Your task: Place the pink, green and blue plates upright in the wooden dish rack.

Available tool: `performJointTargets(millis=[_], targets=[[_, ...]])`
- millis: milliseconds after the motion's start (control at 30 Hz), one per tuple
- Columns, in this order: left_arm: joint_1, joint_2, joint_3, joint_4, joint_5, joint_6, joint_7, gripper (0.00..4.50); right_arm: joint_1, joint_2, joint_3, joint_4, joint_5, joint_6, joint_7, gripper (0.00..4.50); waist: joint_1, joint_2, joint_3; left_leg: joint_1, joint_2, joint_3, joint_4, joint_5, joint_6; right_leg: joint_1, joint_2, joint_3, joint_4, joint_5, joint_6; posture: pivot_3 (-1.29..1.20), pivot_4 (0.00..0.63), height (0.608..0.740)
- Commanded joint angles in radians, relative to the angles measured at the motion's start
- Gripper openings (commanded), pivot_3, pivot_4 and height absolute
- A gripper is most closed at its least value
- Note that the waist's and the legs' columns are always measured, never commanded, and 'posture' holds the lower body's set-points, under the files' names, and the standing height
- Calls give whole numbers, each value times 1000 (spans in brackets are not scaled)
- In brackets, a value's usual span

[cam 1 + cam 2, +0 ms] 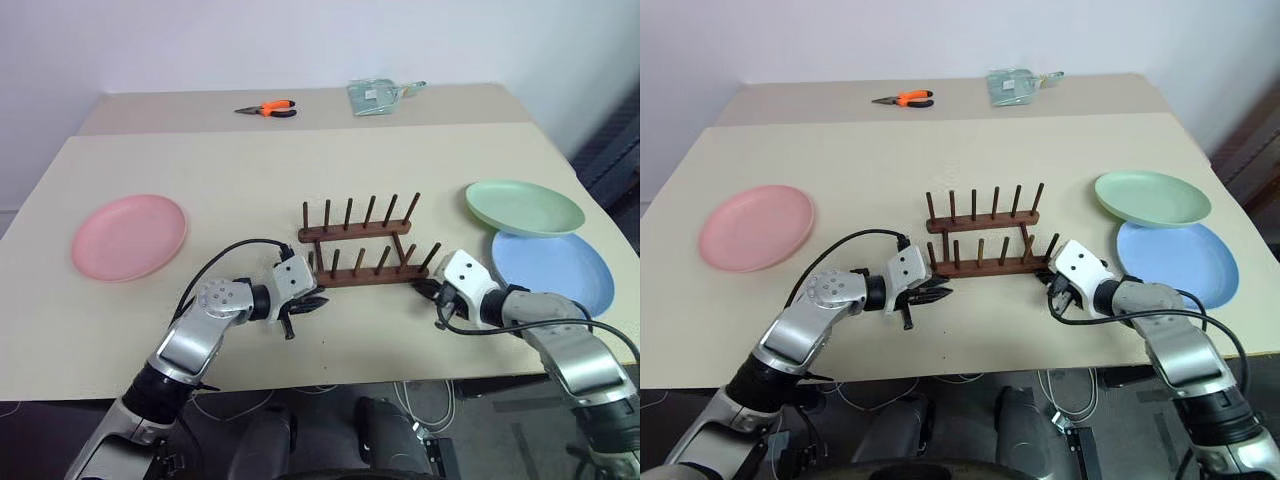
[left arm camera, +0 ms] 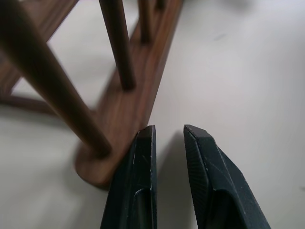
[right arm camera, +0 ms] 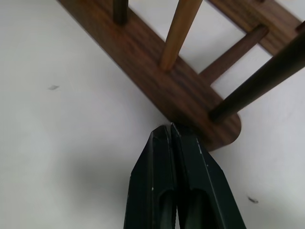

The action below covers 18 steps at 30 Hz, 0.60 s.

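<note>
- The right gripper (image 3: 170, 128) was pressed fully shut, gripping nothing, its tips meeting the rounded end of the near rail of the wooden dish rack (image 1: 362, 252).
- The left gripper (image 2: 167, 131) sat at the rack's opposite end with a narrow gap between its fingers, nothing in it; one fingertip (image 2: 145, 136) was right up against that rail end.
- The eye views gave what the wrist views could not: the pink plate (image 1: 129, 236) lay flat well off beyond the left gripper, and the green plate (image 1: 524, 207) overlapped the blue plate (image 1: 553, 270) just past the right gripper.
- Bare table (image 1: 250, 175) stretched behind the rack; its near edge ran close under both wrists.
- Orange pliers (image 1: 268, 109) lay on the far board.
</note>
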Motion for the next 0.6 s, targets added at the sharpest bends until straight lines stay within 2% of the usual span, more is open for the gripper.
performJointTargets(millis=[33,300,500,600], targets=[[-22,-11,3,69,51,-36,71,920,-69,27,18,52,-43,-38,-26,74,1,0,0,0,0,0,0,0,0,0,0,0,0,0,0,0,150,740],[-83,-38,29,215,55,-106,141,920,-196,89,45,196,-91,-104,-38,74,0,0,-1,0,0,0,1,0,0,0,0,0,1,4,0,0,150,740],[-109,-40,54,237,42,-116,174,920,-220,97,27,209,-80,-113,-21,74,-2,1,-1,1,0,0,0,0,0,0,0,0,1,5,-1,0,150,740],[-78,-15,54,174,23,-113,143,920,-193,68,-1,137,-12,-91,58,923,-6,1,-1,1,0,0,0,0,0,0,0,0,1,5,-1,0,150,740]])
